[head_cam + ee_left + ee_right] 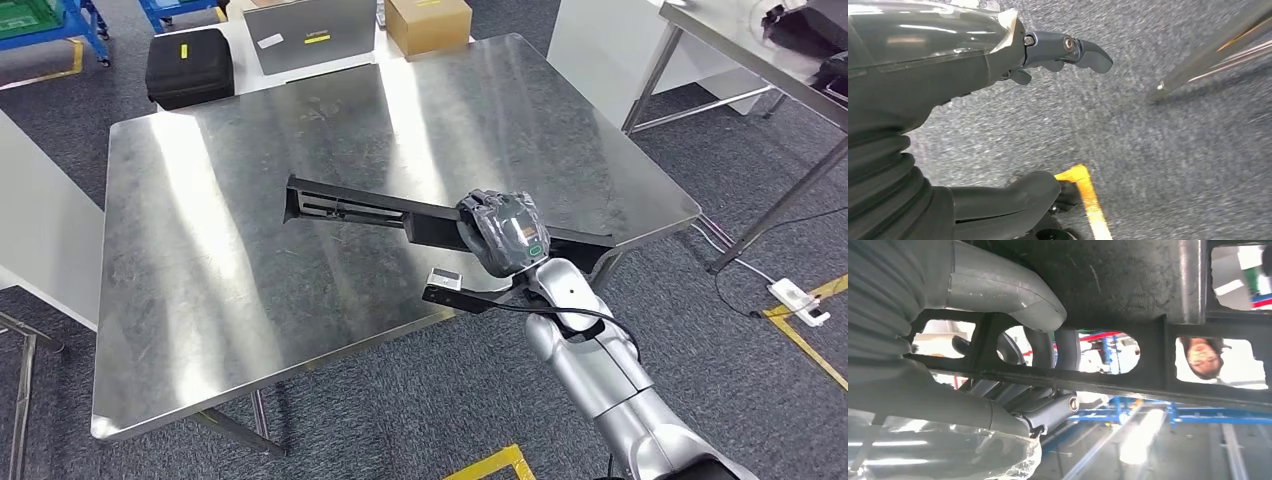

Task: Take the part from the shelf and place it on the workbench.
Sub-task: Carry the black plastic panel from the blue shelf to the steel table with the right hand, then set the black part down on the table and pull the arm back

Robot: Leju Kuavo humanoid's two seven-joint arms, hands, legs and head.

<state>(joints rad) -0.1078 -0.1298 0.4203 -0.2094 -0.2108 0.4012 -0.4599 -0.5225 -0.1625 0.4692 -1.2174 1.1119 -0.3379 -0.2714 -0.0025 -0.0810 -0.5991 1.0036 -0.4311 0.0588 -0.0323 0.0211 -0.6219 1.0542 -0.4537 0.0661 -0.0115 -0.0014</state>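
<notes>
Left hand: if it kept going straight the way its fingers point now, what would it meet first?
Judging by the left wrist view, the left hand hangs with nothing in it, fingers aimed at the grey carpet. Probably the carpet comes first; a metal table leg lies off to one side, though depth is unclear.

Silver arm (600, 370), grey robot hand (505, 232)
</notes>
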